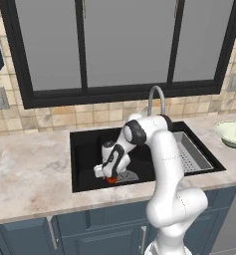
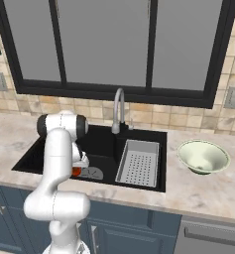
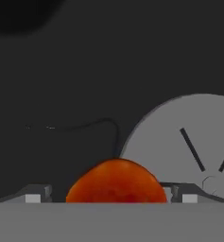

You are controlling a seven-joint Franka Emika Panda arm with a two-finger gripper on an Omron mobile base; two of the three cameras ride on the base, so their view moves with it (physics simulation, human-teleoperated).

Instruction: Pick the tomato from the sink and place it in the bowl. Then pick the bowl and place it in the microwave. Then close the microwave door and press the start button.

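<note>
Jaws of the gripper (image 3: pixel 114 194) stood apart, one tip on either side of the tomato (image 3: pixel 116 182), with a sliver of gap showing on each side in the hand view; whether they had begun to press it could not be told. The tomato lay on the floor of the sink (image 1: pixel 84 149), just beside the round grey drain (image 3: pixel 189 142), and the arm reached down into the basin toward it. The bowl (image 2: pixel 203 156) sat on the bench (image 2: pixel 213 191) to the right of the sink, well apart from the tomato and with nothing in it. By that showing the first pick was only being set up; the bowl, microwave, door and start button all remained to do.
</note>
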